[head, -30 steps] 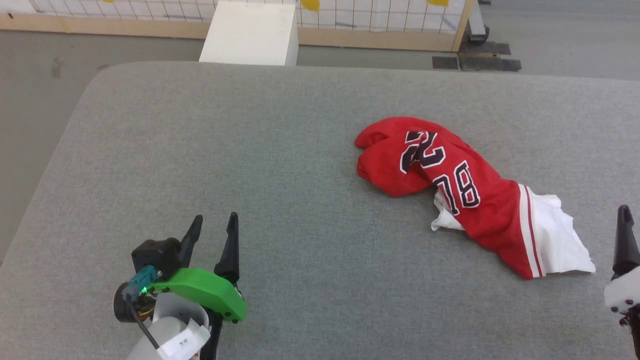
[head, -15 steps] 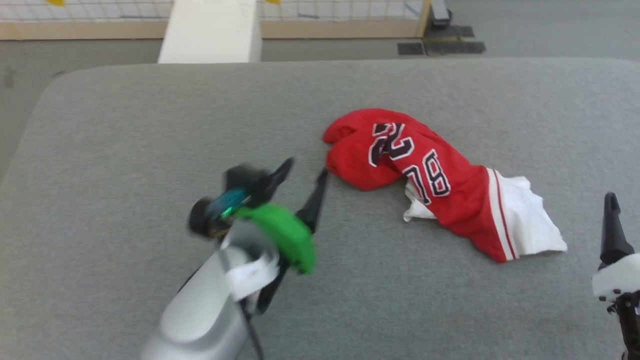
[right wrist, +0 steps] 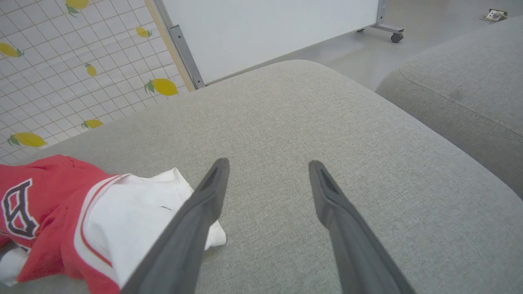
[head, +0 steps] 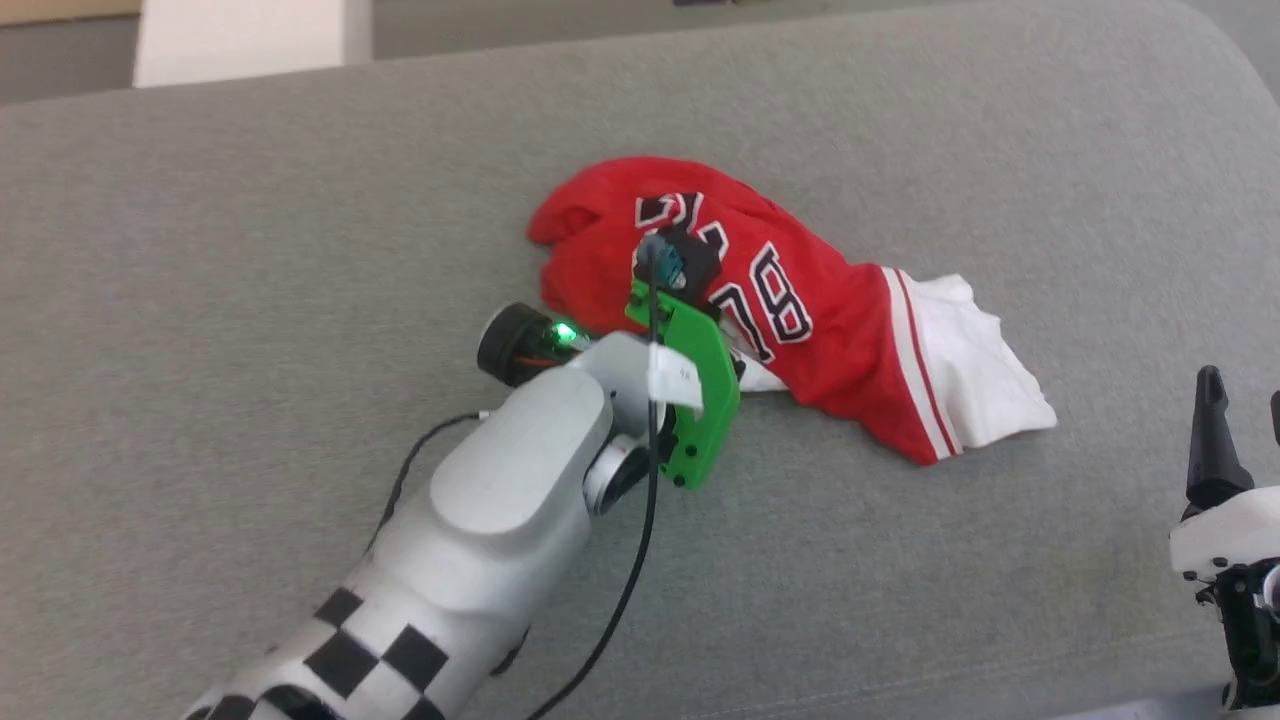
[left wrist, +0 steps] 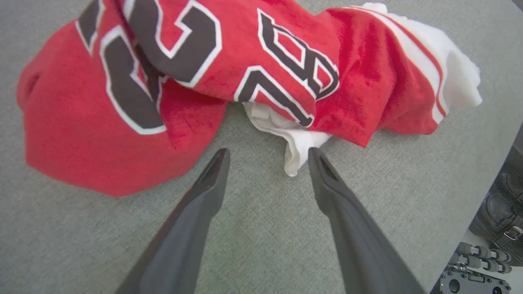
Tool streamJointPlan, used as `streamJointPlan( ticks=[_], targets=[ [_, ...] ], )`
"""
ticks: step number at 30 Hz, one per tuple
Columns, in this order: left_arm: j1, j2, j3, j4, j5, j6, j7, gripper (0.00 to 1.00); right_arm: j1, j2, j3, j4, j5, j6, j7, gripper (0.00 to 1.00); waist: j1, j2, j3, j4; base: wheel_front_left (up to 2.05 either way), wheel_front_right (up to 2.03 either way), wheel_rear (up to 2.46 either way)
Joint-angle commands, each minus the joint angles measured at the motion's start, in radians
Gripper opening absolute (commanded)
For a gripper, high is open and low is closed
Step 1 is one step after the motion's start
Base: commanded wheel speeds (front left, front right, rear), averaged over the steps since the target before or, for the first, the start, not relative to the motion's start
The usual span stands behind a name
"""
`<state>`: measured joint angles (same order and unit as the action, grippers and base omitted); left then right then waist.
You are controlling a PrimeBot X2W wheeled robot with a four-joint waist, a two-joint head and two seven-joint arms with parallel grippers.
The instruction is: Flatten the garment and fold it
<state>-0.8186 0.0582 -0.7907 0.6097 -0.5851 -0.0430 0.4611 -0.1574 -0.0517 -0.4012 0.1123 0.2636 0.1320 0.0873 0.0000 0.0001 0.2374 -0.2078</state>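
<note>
The garment (head: 850, 340) lies crumpled on the grey cushion (head: 250, 250): red with black-and-white lettering, a white sleeve with red stripes at its right end. My left arm's green wrist mount (head: 690, 390) hangs over the garment's near edge. In the left wrist view the left gripper (left wrist: 268, 152) is open, its fingers straddling a white fold (left wrist: 296, 147) that pokes out under the red cloth (left wrist: 94, 139); nothing is gripped. My right gripper (head: 1243, 410) stands open at the right edge, apart from the garment. In the right wrist view the right gripper (right wrist: 268, 163) is just right of the white sleeve (right wrist: 135, 208).
A white box (head: 240, 40) stands beyond the cushion's far left edge. The right wrist view shows a second grey cushion (right wrist: 461, 98), a white wheeled board (right wrist: 265, 28) and a lemon-print screen (right wrist: 61, 61). The cushion's edge runs close by the right gripper.
My left arm has reached forward and right, from the near left of the cushion to the garment's near edge. The head camera has tilted, shifting the picture. The right gripper has moved slightly.
</note>
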Motion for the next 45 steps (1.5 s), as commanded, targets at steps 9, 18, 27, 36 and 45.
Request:
streamJointPlan(
  ticks=[9, 18, 27, 36, 45],
  targets=[
    [-0.071, -0.008, -0.086, 0.075, -0.048, 0.011, 0.089, 1.0, -0.046, 0.001, 0.017, 0.051, 0.022, -0.001, -0.04, 1.0, 0.0, -0.0001, 0.099, -0.077, 0.0, 0.0, 0.0],
    [-0.085, -0.008, -0.13, 0.104, -0.096, 0.029, 0.061, 0.0, -0.068, 0.001, 0.031, 0.075, 0.015, -0.001, -0.054, 1.0, 0.0, -0.0001, 0.117, -0.064, 0.0, 0.0, 0.0],
    [-0.101, -0.008, -0.127, 0.073, -0.179, 0.043, -0.014, 0.0, -0.068, 0.001, 0.027, 0.089, -0.005, -0.001, -0.055, 1.0, 0.0, -0.0001, 0.092, -0.018, 0.0, 0.0, 0.0],
    [-0.079, 0.048, -0.018, 0.005, -0.228, 0.103, -0.15, 0.0, -0.026, 0.001, 0.003, 0.073, -0.038, -0.001, -0.028, 1.0, 0.0, -0.0001, 0.011, 0.091, 0.0, 0.0, 0.0],
    [0.127, 0.212, 0.149, -0.17, -0.319, 0.245, -0.238, 0.0, 0.016, 0.001, 0.015, 0.043, -0.058, -0.001, 0.013, 1.0, 0.0, -0.0001, -0.071, 0.211, 0.0, 0.0, 0.0]
  ],
)
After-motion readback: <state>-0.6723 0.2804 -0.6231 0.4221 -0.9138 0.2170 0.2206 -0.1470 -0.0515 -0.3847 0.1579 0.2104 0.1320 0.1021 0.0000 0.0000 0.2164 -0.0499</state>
